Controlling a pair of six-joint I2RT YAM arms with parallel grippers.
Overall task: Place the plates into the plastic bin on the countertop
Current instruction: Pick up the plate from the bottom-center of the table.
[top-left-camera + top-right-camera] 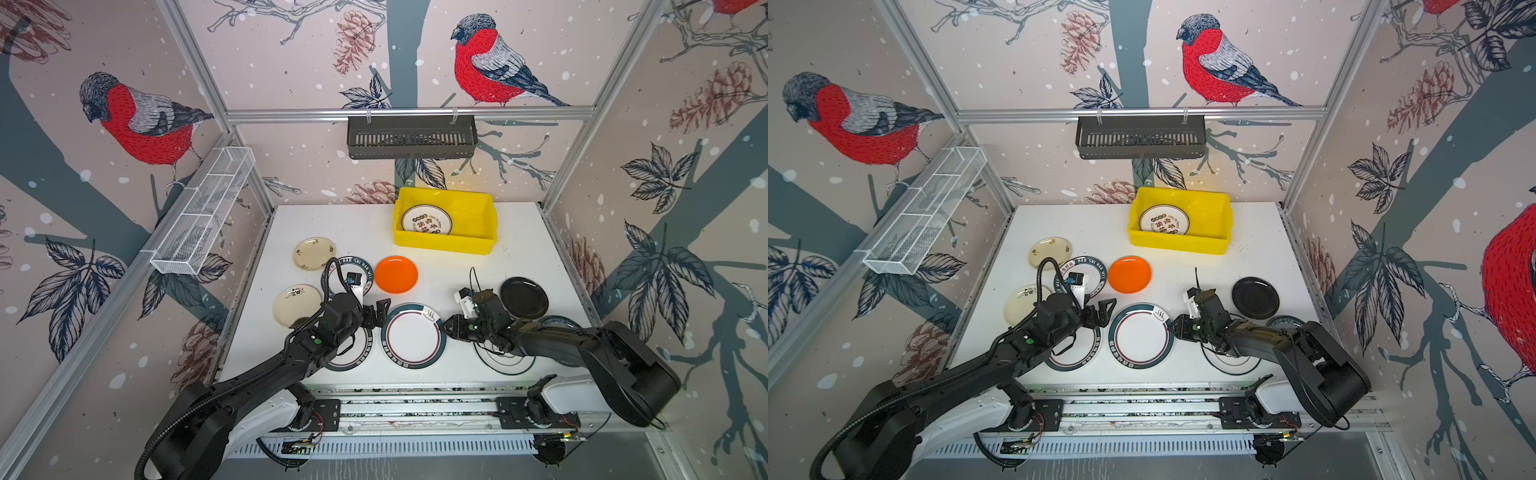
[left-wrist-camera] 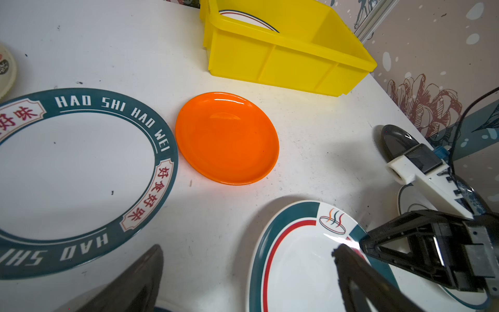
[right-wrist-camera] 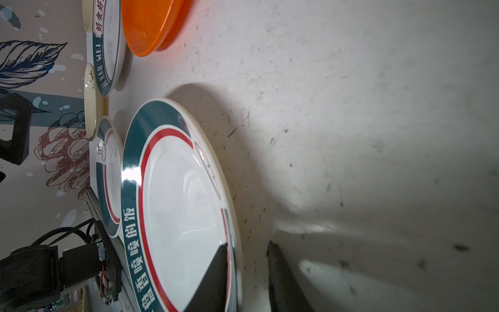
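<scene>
Plainly, plate [image 2: 81,167] reads HAO SHI HAO WEI.

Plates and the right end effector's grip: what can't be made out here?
- Right end effector: its fingers straddle the rim of the green-rimmed plate in the right wrist view; contact unclear.
- Teal-patterned plate: only a sliver shows in both top views, behind the right arm.
- Black-ringed plate: middle covered by that arm.
- Lettered plate in the yellow bin: near edge hidden by the bin's wall.

Bare countertop [image 1: 453,274] between orange plate [image 1: 396,274] and black plate [image 1: 523,298], before yellow bin [image 1: 444,244]
</scene>
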